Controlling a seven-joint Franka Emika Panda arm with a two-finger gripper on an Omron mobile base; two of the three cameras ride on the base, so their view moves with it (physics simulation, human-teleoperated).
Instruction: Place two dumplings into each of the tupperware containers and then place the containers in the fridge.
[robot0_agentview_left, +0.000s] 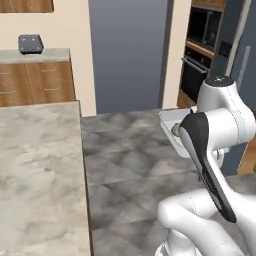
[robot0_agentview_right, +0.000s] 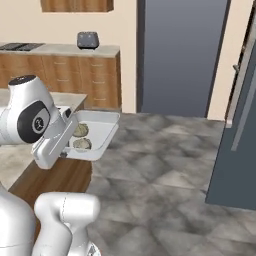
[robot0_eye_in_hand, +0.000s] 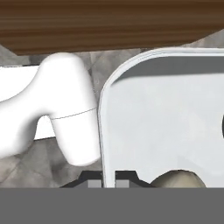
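Observation:
My gripper (robot0_eye_in_hand: 105, 183) is shut on the left rim of a pale tupperware container (robot0_eye_in_hand: 166, 118), and the rim runs between the two fingertips. The tray hangs level in the air over the floor, beside the counter's end. Two tan dumplings (robot0_agentview_right: 81, 130) (robot0_agentview_right: 82, 144) lie in the container (robot0_agentview_right: 102, 131) at the end near my hand. One dumpling (robot0_eye_in_hand: 179, 178) shows close to the fingertips. In the left base view the container (robot0_agentview_left: 169, 120) and a dumpling (robot0_agentview_left: 176, 130) peek out from behind my arm. The slate-grey fridge (robot0_agentview_right: 235, 150) stands to the right, with its bar handle (robot0_agentview_right: 246, 97).
A marble counter (robot0_agentview_left: 40, 170) with a wooden side fills the left. A toaster (robot0_agentview_right: 87, 40) sits on the far counter. A wood-framed oven (robot0_agentview_left: 200, 50) stands beside the fridge (robot0_agentview_left: 237, 55). A tall grey-blue panel (robot0_agentview_left: 130, 55) is in the back wall. Tiled floor (robot0_agentview_right: 160, 170) lies open ahead.

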